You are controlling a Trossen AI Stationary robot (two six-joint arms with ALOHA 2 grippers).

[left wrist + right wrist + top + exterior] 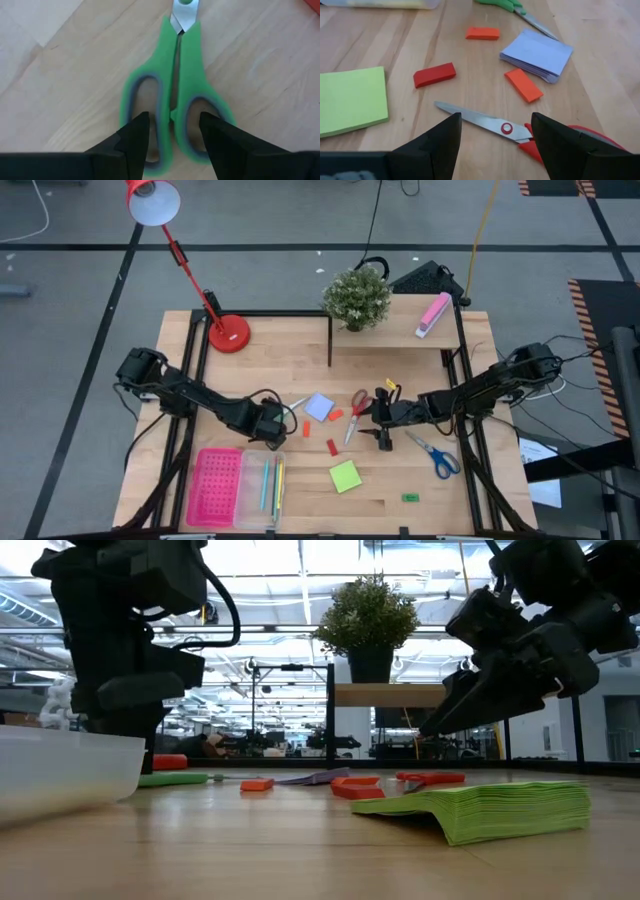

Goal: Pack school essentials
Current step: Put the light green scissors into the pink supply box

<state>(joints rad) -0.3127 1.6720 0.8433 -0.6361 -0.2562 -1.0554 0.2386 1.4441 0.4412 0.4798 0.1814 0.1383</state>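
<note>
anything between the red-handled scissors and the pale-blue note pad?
Yes: a small orange block lies between the red-handled scissors and the pale-blue square note pad, clearest in the right wrist view.

On show are three scissors [357,412], two pads [345,476], three red-orange blocks [331,447], one green block [410,498] and two trays [215,487].

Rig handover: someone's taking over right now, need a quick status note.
Left gripper: open, fingers astride the green scissors' handles, not closed yet.
Right gripper: open, hovering over the red scissors.
Clear bin holds a few pens; pink tray sits beside it.
Loose on the table: blue scissors, green note pad, pale-blue pad, red block, two orange blocks, small green block.
Nearly everything still needs packing.
</note>
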